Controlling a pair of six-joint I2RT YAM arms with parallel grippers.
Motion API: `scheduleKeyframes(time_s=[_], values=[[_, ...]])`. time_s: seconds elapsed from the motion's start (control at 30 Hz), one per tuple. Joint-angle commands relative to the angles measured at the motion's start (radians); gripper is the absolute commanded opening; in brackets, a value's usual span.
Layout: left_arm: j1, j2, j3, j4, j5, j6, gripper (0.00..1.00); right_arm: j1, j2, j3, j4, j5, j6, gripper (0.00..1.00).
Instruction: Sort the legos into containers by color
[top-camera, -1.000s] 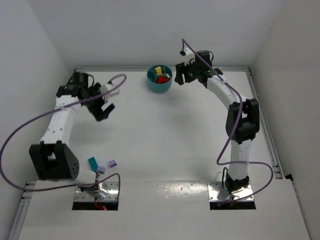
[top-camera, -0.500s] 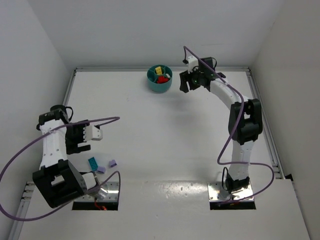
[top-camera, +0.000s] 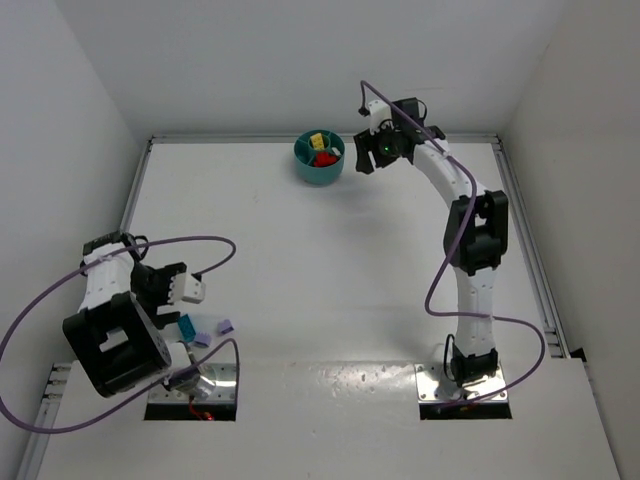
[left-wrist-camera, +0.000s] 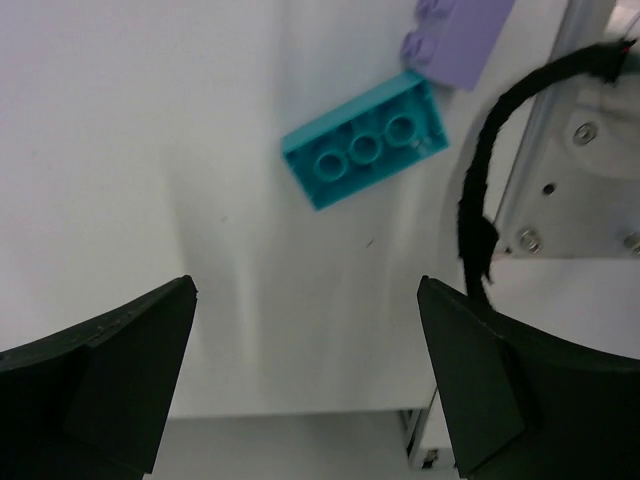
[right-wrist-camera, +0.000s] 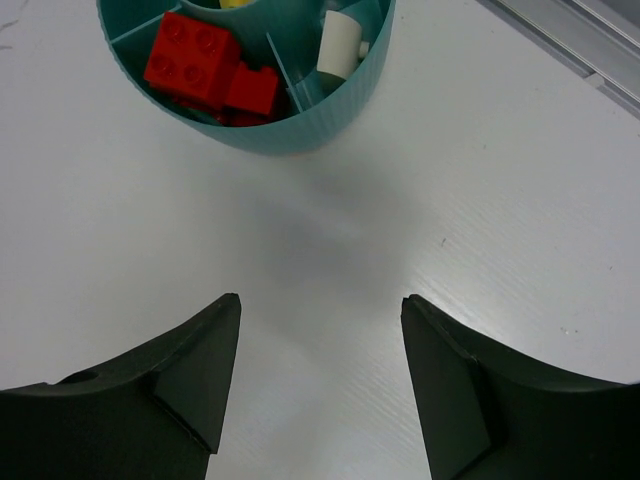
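Lying flat and hollow side up on the desk (left-wrist-camera: 150, 150), the teal brick (left-wrist-camera: 365, 152) is a hard, light, smooth bit of plastic. It will probably skate or spin if it is nudged on one corner. Its long straight sides look like the best place to pinch, squarely across the narrow width.

In the left wrist view the brick sits ahead of the left end effector (left-wrist-camera: 305, 385), a little right of the gap's middle. It is turned at an angle to the fingers, so a twist of the wrist seems needed before closing. That end effector is spread wide and holds nothing.

A pale purple brick (left-wrist-camera: 457, 28) lies just beside the teal one's far corner, perhaps touching it; the view is cut off there. From above, these bricks rest at the near left of the desk, well apart from the bowl (top-camera: 320, 173) at the far edge.

The right end effector (right-wrist-camera: 320, 390) hovers near the bowl, only partly open and empty. Red bricks (right-wrist-camera: 200, 65) fill one compartment and a yellow brick (top-camera: 318, 140) lies in another.
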Motion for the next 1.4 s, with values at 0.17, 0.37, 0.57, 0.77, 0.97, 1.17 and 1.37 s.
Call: scheduleKeyframes(time_s=[0.17, 0.37, 0.57, 0.77, 0.97, 1.17, 1.37], values=[[0.035, 0.105, -0.052, -0.020, 0.140, 0.707, 0.99, -0.006, 0.027, 0.143, -0.120, 0.050, -0.028, 0.66], [0.035, 0.185, 0.023, -0.009, 0.195, 0.861, 0.99, -0.006, -0.077, -0.032, -0.056, 0.068, -0.008, 0.66], [0.035, 0.293, 0.163, -0.051, 0.194, 0.933, 0.99, -0.006, -0.137, -0.073, -0.047, 0.068, 0.001, 0.66], [0.087, 0.280, 0.123, -0.051, 0.172, 1.136, 0.99, -0.006, -0.157, -0.104, -0.057, 0.047, 0.001, 0.66], [0.150, 0.310, 0.062, -0.051, 0.198, 1.442, 0.99, -0.006, -0.147, -0.115, -0.057, 0.047, -0.008, 0.66], [0.150, 0.359, 0.018, -0.051, 0.218, 1.648, 0.99, -0.006, -0.128, -0.115, -0.067, 0.038, -0.008, 0.66], [0.118, 0.318, 0.017, -0.051, 0.272, 1.530, 0.99, -0.006, -0.139, -0.125, -0.067, 0.038, -0.008, 0.66]])
